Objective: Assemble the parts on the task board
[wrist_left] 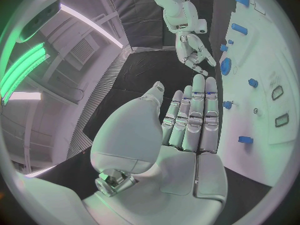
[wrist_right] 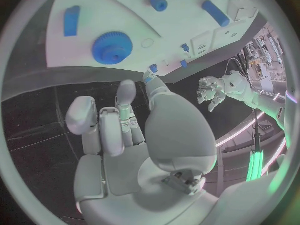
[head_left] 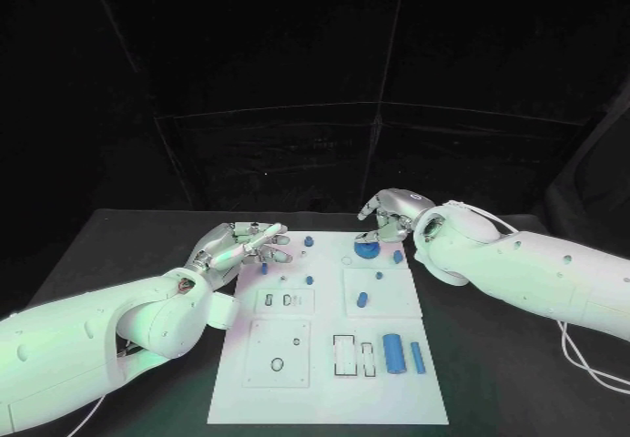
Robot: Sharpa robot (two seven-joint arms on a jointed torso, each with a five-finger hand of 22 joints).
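The right hand (head_left: pixel 383 215) hovers at the far edge of the task board (head_left: pixel 394 401), fingers (wrist_right: pixel 127 92) loosely curled and empty; the blue gear (head_left: pixel 366 248) lies flat just below them, its axis pointing up off the counter, nearer this hand than the other. The left hand (head_left: pixel 244 244), fingers straight and apart, holds nothing, beside the board's far left corner; a small blue peg (head_left: pixel 279 257) stands close to it.

I count one white rectangular task board (head_left: pixel 329 401) on the black surface (head_left: pixel 131 237). Just right of the frame's centre sits one round blue toothed gear (head_left: pixel 366 248). At the lower right lie two blue cylinders, one thick (head_left: pixel 391 353) and one slimmer (head_left: pixel 416 357). I have two silver hands: left (head_left: pixel 243 244), right (head_left: pixel 390 209).
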